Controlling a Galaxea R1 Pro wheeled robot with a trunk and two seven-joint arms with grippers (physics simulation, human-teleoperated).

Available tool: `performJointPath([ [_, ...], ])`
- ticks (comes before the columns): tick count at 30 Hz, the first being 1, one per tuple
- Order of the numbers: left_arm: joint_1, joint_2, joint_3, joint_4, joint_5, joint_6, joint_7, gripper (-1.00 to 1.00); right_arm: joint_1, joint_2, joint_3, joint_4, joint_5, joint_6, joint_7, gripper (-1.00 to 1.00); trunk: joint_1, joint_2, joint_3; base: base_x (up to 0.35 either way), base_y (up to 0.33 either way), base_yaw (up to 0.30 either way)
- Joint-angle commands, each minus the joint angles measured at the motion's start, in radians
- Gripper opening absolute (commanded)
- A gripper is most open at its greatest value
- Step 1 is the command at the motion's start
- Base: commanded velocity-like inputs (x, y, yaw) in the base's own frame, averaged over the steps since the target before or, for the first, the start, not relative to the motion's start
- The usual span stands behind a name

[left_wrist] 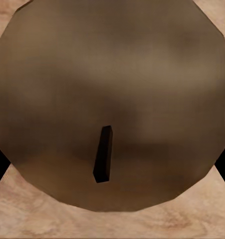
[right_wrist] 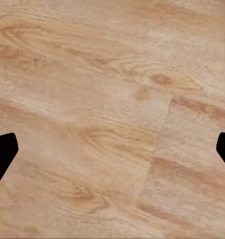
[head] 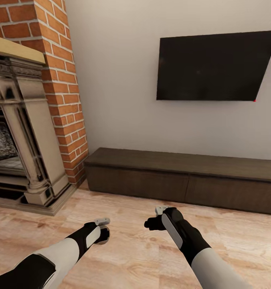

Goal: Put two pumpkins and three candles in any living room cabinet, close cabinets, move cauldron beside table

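The left fingers gripped a candle, its wick between them. The right fingers stood wide over bare floor, the closed cabinet beyond.

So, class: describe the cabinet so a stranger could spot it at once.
Start at the black television on the pale wall. Straight below it, on the wooden floor, runs the cabinet, a long, low dark-brown unit with shut drawer fronts. Unlike the brick fireplace beside it, it is plain, flat-topped and dark wood.
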Motion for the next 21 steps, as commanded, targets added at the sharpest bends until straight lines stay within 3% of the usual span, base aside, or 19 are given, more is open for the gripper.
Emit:
performJointPath([
  [1, 0.0, 0.001, -0.009, -0.003, 0.01, 0.005, 0.007, -1.0, -0.001, 0.0, 0.002, 0.0, -0.011, 0.002, -0.01, 1.0, 0.0, 0.0, -0.001, 0.124, 0.156, -0.296],
  [15, 0.0, 0.001, -0.009, -0.003, 0.01, 0.005, 0.007, -1.0, -0.001, 0.0, 0.003, 0.001, -0.009, 0.002, -0.01, 1.0, 0.0, 0.0, 0.01, 0.092, 0.092, -0.261],
  [21, 0.0, 0.001, -0.009, -0.003, 0.01, 0.005, 0.007, -1.0, -0.001, 0.001, 0.004, 0.001, -0.006, 0.002, -0.01, 1.0, 0.0, 0.0, 0.013, 0.002, 0.002, -0.079],
])
